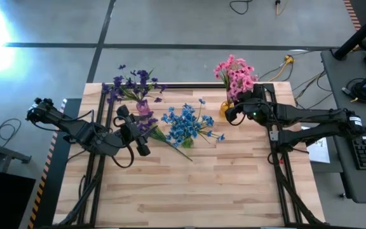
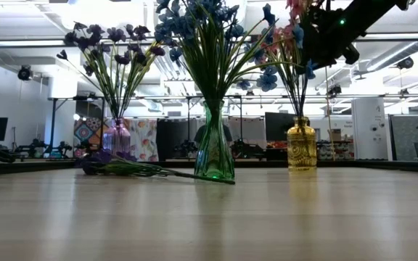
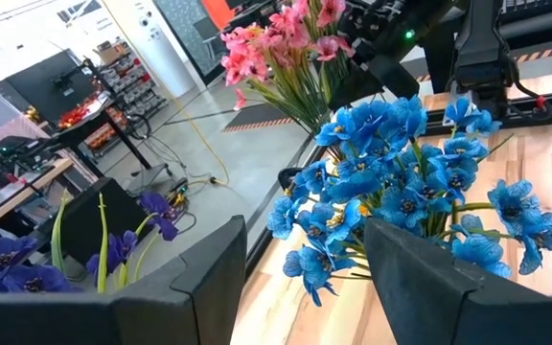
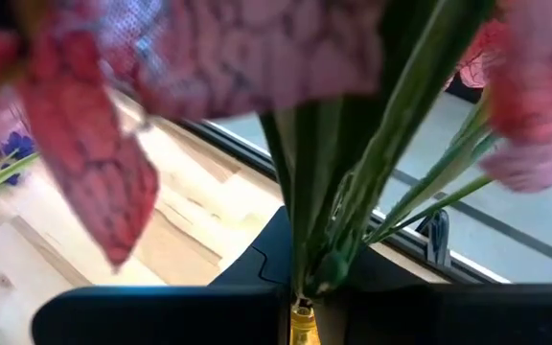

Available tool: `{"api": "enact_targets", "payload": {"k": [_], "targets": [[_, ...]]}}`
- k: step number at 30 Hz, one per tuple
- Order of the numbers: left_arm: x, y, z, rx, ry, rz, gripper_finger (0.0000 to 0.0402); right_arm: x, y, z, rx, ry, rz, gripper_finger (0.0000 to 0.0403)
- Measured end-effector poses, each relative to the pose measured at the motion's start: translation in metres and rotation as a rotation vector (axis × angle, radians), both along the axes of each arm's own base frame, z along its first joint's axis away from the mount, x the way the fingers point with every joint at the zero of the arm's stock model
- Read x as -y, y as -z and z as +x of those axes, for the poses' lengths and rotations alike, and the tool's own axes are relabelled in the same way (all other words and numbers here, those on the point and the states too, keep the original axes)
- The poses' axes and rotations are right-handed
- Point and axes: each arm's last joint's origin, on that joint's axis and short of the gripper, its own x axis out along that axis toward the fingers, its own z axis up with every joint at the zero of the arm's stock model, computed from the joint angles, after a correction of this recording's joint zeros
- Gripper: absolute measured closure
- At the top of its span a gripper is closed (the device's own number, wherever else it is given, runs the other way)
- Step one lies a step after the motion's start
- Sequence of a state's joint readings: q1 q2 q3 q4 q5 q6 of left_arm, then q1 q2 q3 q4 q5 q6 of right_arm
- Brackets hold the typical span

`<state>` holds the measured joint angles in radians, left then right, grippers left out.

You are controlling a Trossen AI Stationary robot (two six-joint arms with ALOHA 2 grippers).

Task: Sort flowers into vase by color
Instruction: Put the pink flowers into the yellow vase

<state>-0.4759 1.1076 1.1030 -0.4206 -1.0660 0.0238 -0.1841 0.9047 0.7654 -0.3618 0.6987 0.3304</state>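
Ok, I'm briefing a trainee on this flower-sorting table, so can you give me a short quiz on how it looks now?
1. Which vase holds the pink flowers? A green, B yellow, C purple.
2. True or false: the left gripper is holding a sprig.
3. Fill in: the loose sprig lying on the table has ___ blossoms.

Key
1. B, the yellow vase; the right gripper is shut on the stems just above it.
2. False: it is open and empty, facing the blue flowers.
3. Purple.
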Motion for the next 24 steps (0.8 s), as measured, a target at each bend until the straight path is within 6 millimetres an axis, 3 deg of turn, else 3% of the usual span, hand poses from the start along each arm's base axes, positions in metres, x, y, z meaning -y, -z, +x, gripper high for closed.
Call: {"api": "enact_targets", "payload": {"k": [6, 24], "targets": [[0.0001, 0.0000, 0.0000, 0.005, -0.001, -0.006, 0.0205, 0.0000, 0.0002, -0.0002, 0.089, 0.053, 0.063, 0.0390], [-0.0003, 0.0034, -0.0012, -0.009, -0.001, -0.027, 0.0205, -0.0012, -0.0001, -0.0006, 0.104, 0.018, 0.099, 0.0390]]}}
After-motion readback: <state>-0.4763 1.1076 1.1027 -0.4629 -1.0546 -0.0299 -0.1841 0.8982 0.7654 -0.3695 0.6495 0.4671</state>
